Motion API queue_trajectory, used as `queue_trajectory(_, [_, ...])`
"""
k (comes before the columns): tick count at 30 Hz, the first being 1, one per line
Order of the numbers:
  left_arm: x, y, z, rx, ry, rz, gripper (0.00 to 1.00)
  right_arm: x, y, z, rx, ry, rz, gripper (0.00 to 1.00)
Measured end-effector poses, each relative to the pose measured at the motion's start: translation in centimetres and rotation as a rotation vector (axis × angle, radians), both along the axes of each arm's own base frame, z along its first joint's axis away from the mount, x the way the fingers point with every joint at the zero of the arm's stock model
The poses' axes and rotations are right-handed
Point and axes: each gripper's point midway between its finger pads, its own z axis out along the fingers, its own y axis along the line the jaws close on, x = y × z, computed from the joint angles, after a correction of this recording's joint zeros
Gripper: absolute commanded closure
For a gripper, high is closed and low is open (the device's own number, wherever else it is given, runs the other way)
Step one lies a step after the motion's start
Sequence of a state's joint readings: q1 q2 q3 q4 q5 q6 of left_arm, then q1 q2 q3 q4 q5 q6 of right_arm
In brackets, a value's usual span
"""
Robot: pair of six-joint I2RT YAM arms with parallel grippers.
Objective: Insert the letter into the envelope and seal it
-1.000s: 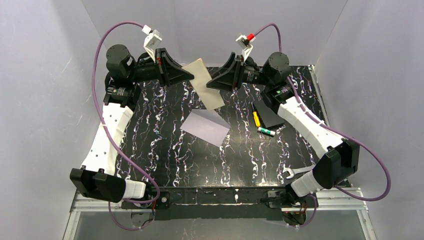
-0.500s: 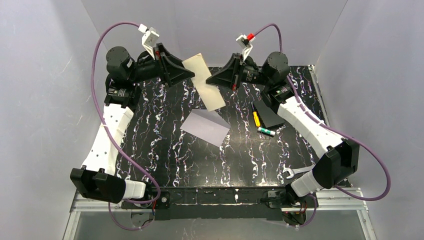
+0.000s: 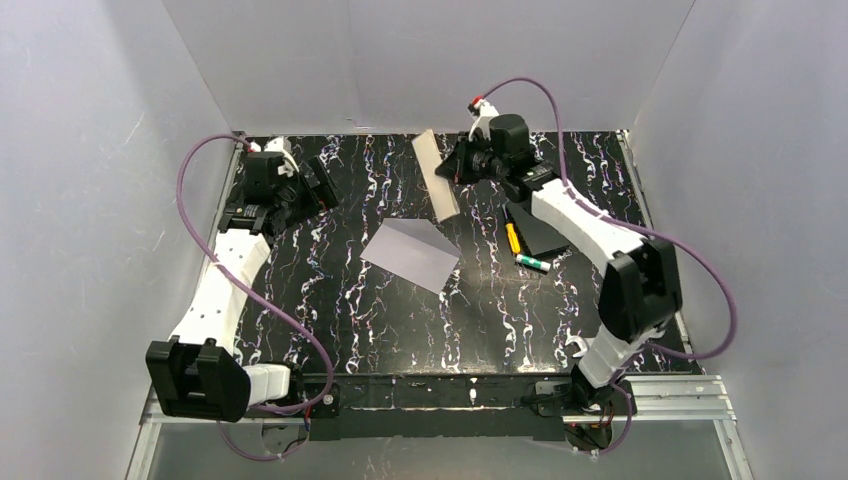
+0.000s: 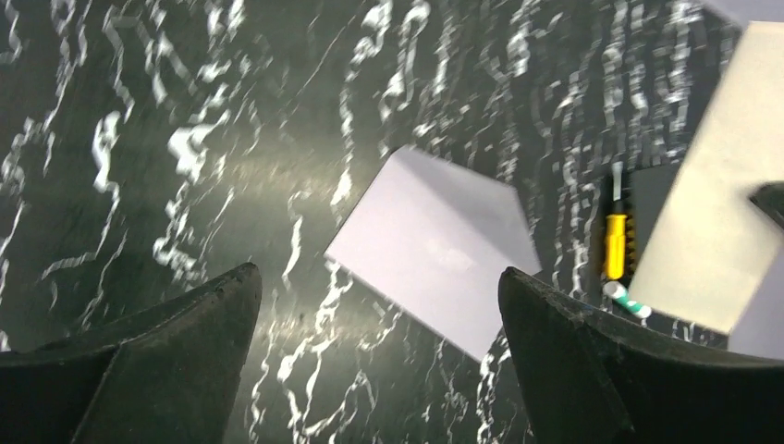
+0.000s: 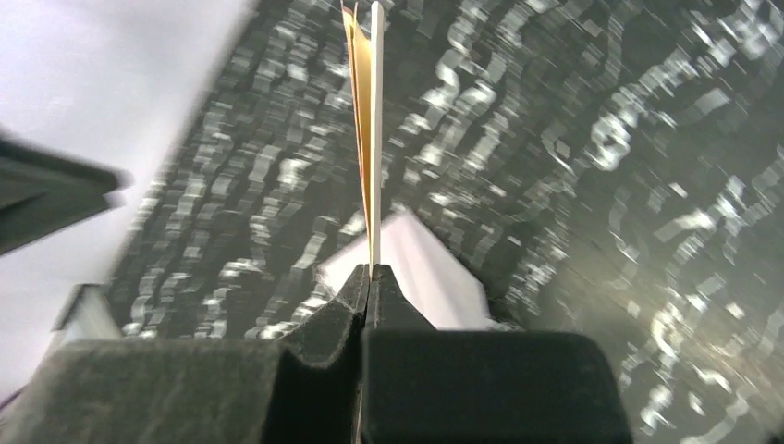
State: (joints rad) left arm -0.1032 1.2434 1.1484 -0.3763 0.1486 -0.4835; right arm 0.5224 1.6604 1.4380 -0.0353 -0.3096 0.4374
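Right claw [image 5: 370,276] is clamped on one edge of the letter [image 3: 437,178], which is held on edge in the air just behind the envelope [image 3: 410,252]. The envelope lies flat on the tabletop [image 3: 330,300]; flap position unclear. Left claw [image 4: 377,277] is spread wide and empty, well to the envelope's left. Judgement: letter picked up; insertion and sealing both remain.

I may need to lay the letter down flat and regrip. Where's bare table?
Widest: the near table, between the envelope and the base rail. Also left of the envelope, nearer than the open left gripper. Crowded: right of the envelope, with the black box, yellow tool and wrench. The right gripper holds the letter farther back.
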Motion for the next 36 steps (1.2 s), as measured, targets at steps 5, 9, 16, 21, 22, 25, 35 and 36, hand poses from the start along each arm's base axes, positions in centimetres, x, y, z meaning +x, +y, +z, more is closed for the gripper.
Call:
queue_trajectory(5, [-1.8, 0.4, -3.8, 0.004, 0.197, 0.032, 0.14, 3.5, -3.4, -9.4, -0.229, 0.134, -0.136, 0.99])
queue_trajectory(9, [-3.1, -1.1, -8.0, -0.078, 0.394, 0.027, 0.2, 4.3, -6.9, -14.8, -0.417, 0.185, -0.181, 0.99])
queue_trajectory(16, [-7.0, -5.0, -14.8, -0.141, 0.705, 0.007, 0.28, 3.6, -7.4, -16.3, -0.511, 0.166, -0.106, 0.99])
queue_trajectory(21, [-7.5, -6.0, -16.9, -0.155, 0.795, 0.043, 0.31, 1.9, -6.2, -17.4, -0.482, 0.197, -0.024, 0.99])
queue_trajectory(22, [-7.5, -5.9, -17.4, -0.152, 0.812, 0.053, 0.31, 1.3, -6.0, -17.9, -0.478, 0.214, -0.005, 0.99])
queue_trajectory(25, [-7.4, -5.8, -18.7, -0.141, 0.854, 0.076, 0.31, -0.6, -5.6, -19.2, -0.481, 0.262, 0.046, 0.99])
queue_trajectory(35, [-3.7, -6.6, -19.8, -0.13, 0.847, 0.059, 0.33, -6.6, -3.8, -21.1, -0.474, 0.365, 0.157, 0.99])
queue_trajectory(36, [-3.4, -6.7, -19.9, -0.133, 0.843, 0.055, 0.33, -7.2, -3.7, -20.9, -0.462, 0.377, 0.162, 0.99])
